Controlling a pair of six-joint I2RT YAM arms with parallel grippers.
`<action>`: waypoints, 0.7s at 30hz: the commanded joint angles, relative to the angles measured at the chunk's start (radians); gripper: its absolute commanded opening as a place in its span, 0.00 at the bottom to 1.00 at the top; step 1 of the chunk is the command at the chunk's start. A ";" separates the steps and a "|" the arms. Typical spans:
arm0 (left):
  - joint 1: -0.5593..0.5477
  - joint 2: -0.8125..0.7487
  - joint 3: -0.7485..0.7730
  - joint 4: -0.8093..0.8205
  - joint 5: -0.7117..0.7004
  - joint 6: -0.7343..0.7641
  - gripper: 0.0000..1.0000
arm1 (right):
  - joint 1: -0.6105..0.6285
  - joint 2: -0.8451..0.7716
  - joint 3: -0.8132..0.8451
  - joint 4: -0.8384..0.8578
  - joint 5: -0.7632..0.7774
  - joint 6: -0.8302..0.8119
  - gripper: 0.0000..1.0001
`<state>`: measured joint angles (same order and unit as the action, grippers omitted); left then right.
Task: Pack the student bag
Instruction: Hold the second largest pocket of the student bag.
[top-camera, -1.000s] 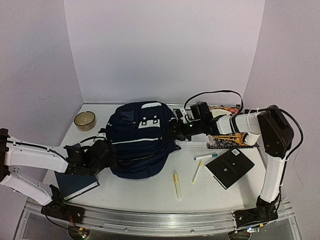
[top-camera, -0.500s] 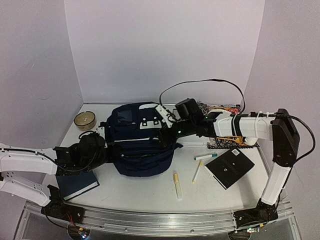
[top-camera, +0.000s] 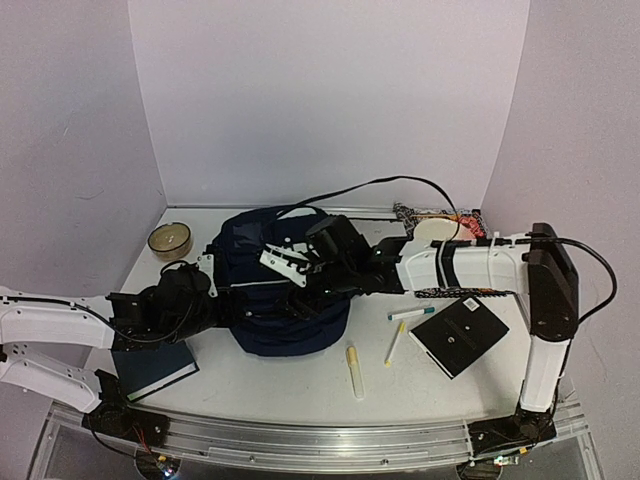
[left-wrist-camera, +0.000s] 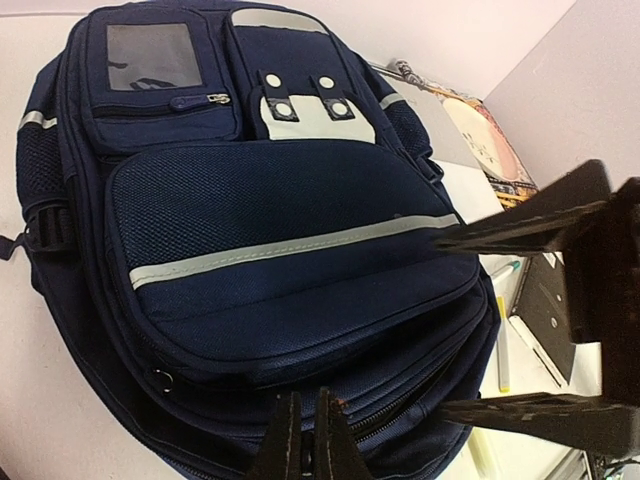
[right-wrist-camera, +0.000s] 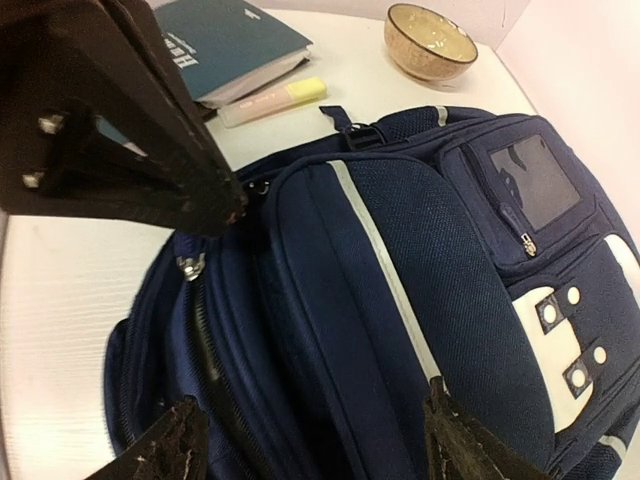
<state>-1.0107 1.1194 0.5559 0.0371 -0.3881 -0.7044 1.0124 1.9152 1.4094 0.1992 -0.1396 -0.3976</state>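
The student bag (top-camera: 262, 325), navy with white stripe trim, lies flat mid-table, pockets up (left-wrist-camera: 280, 220). My left gripper (top-camera: 208, 302) is shut, its tips (left-wrist-camera: 305, 435) against the zip edge on the bag's near left side. Whether fabric is pinched between them I cannot tell. A metal zip pull (right-wrist-camera: 190, 268) hangs just below that gripper in the right wrist view. My right gripper (top-camera: 300, 290) hovers over the bag (right-wrist-camera: 400, 300), open wide (right-wrist-camera: 310, 450). One of its fingers (right-wrist-camera: 165, 450) is over the zip line, the other by the white stripe.
A tan bowl (top-camera: 171, 239) stands back left. A dark teal book (top-camera: 152, 365) lies under the left arm. Right of the bag lie a yellow highlighter (top-camera: 354, 370), two markers (top-camera: 411, 312), a black notebook (top-camera: 459, 335) and a patterned strip (top-camera: 450, 292).
The right arm has reached left from the bag's right edge to above its middle, and its jaws have opened wide. The left arm drew back slightly left and stays shut.
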 joint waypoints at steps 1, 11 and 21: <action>-0.001 -0.012 0.074 0.118 0.032 0.013 0.00 | 0.017 0.060 0.078 -0.039 0.057 -0.066 0.72; 0.000 -0.018 0.081 0.118 0.037 0.023 0.00 | 0.037 0.121 0.124 -0.083 0.116 -0.099 0.69; -0.001 -0.009 0.056 0.091 -0.092 0.026 0.00 | 0.037 0.060 0.083 -0.084 0.160 -0.108 0.05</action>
<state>-1.0107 1.1194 0.5690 0.0603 -0.3828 -0.6809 1.0473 2.0293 1.4982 0.1351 -0.0070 -0.5051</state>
